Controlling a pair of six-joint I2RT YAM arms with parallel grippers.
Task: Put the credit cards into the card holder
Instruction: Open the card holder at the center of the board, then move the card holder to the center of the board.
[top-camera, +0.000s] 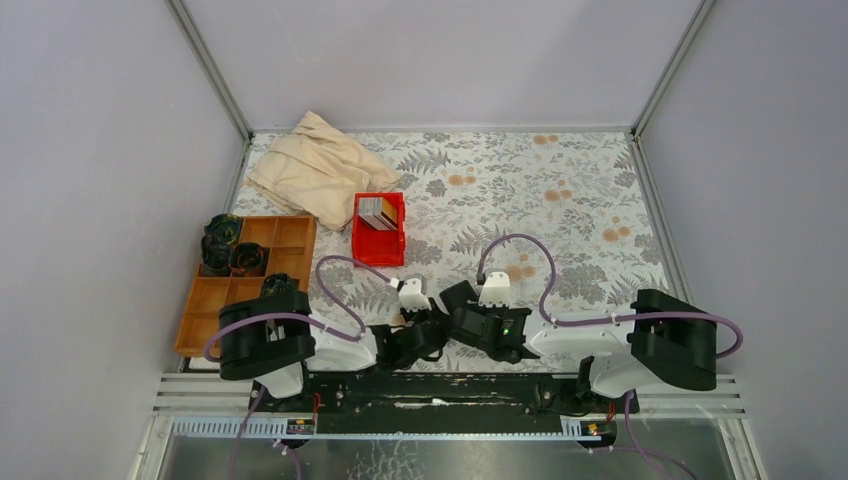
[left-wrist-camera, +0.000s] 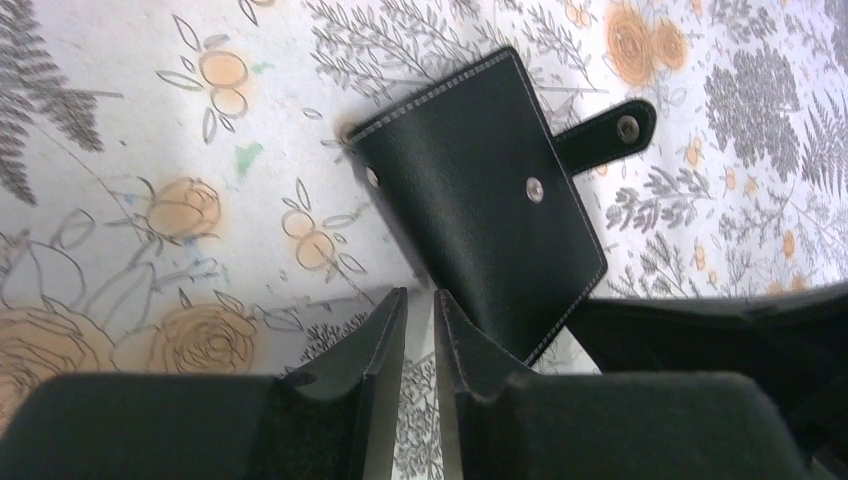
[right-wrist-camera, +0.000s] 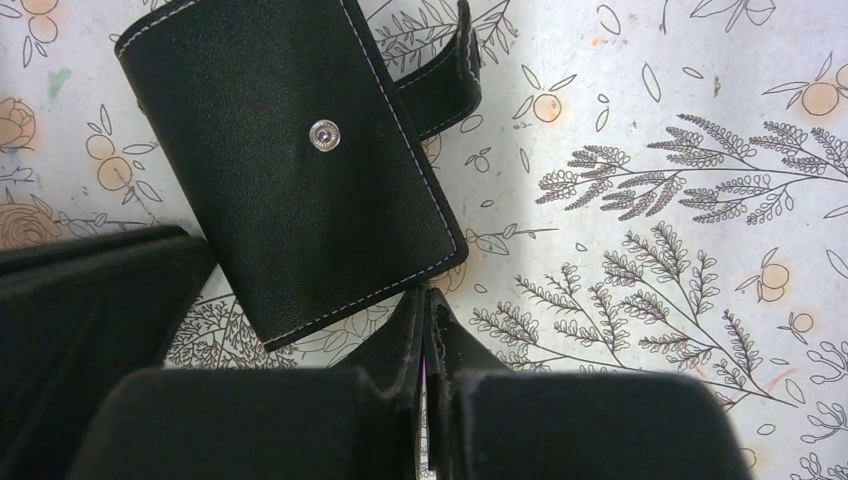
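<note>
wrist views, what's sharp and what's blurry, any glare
Left wrist: the card holder is sharp down to its stitching, while the left claw close to the lens is soft. Right wrist: the right claw is likewise blurred, the card holder crisp, its snap catching a small glint.

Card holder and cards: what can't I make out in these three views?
- Left wrist: the card holder lies closed, so its slots are unseen; a dark arm part covers its near corner.
- Top external: both arms' wrists hide part of the card holder; the credit cards in the red bin are too small to count.
- Right wrist: the right tool is shut; whether the pale sliver between its jaws is a card is unclear.
</note>
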